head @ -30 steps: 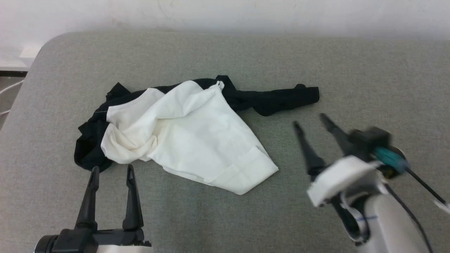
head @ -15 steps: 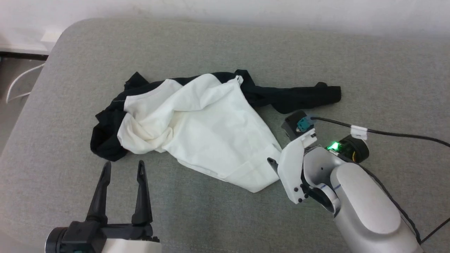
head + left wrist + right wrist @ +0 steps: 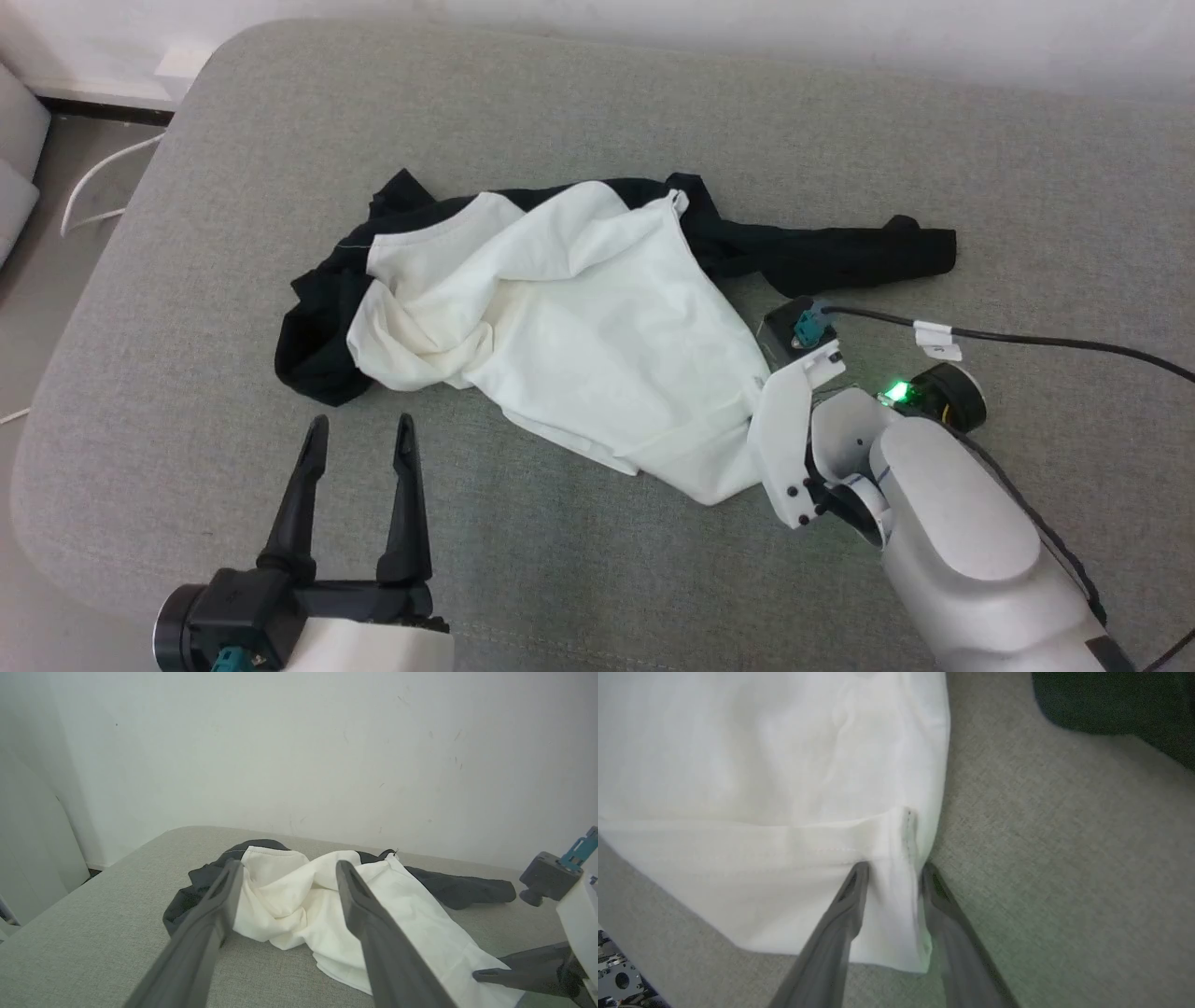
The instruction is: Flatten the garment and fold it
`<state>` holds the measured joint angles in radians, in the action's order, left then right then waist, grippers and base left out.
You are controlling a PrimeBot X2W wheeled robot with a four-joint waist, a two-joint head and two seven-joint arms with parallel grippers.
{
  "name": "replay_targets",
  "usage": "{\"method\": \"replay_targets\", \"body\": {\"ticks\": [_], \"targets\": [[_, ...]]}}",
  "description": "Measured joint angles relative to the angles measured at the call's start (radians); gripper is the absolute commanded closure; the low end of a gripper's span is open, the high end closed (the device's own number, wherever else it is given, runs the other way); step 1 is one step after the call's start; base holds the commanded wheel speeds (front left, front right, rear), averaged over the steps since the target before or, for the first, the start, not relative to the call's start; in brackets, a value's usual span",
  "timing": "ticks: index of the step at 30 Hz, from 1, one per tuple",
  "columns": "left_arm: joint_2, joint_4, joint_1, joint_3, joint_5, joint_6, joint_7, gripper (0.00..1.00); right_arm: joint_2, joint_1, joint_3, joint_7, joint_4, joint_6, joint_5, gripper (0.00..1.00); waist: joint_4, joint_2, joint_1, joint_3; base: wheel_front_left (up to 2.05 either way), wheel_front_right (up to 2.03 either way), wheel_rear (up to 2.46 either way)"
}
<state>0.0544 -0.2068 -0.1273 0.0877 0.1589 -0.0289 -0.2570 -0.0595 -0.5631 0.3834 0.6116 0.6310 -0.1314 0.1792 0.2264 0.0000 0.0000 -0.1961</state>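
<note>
Left claw (image 3: 360,422): released, at the near edge, just short of the garment (image 3: 597,345).
Right claw (image 3: 893,870): fingers parted, astride the white hem corner, cloth not pinched.
Garment: crumpled mid-way across the grey padded surface (image 3: 560,112).
Black sleeve (image 3: 840,257): stretched rightward, far side.

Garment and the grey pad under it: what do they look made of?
Garment: a soft, thin knit, probably cotton jersey. It slumps in loose folds, has a stitched hem at the white corner, and looks matte in both the white and black parts.
Grey pad: seemingly woven upholstery fabric over padding. The right wrist view shows a fine heathered weave, and the corners are rounded.
</note>
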Motion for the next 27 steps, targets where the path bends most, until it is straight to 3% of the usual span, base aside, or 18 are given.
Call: {"method": "replay_targets", "body": {"ticks": [6, 10, 14, 18, 23, 27], "targets": [[0.000, 0.010, 0.007, -0.003, 0.001, 0.000, 0.000, 0.00, 0.012, -0.019, -0.035, -0.078, 0.052, -0.002, 0.002, 1.00, 0.002, 0.0000, 0.0001, 0.005, 0.00, 0.00, 0.00], [-0.001, 0.013, 0.006, -0.004, -0.001, 0.003, 0.000, 0.00, 0.011, -0.041, -0.112, -0.137, 0.045, -0.001, 0.054, 1.00, -0.011, 0.0000, 0.0001, 0.024, 0.00, 0.00, 0.00], [-0.001, 0.016, 0.001, -0.004, -0.002, 0.011, 0.000, 0.00, -0.018, -0.063, -0.240, -0.176, -0.019, -0.001, 0.099, 1.00, -0.026, 0.0000, 0.0001, 0.047, 0.00, 0.00, 0.00], [-0.001, 0.018, -0.029, -0.006, -0.002, 0.011, 0.000, 0.00, -0.107, -0.016, -0.389, -0.169, -0.115, -0.001, 0.114, 1.00, -0.053, 0.0000, 0.0000, 0.065, 0.00, 0.00, 0.00], [-0.002, 0.020, -0.037, -0.005, -0.004, 0.020, 0.000, 0.00, -0.186, 0.202, -0.625, -0.126, -0.245, -0.001, 0.069, 1.00, -0.094, 0.0000, 0.0000, 0.074, 0.00, 0.00, 0.00], [-0.002, 0.020, -0.036, -0.005, -0.004, 0.029, 0.000, 0.00, -0.160, 0.405, -0.829, -0.109, -0.326, -0.001, -0.002, 1.00, -0.114, 0.0000, -0.0001, 0.063, 0.00, 0.00, 0.00]]}}
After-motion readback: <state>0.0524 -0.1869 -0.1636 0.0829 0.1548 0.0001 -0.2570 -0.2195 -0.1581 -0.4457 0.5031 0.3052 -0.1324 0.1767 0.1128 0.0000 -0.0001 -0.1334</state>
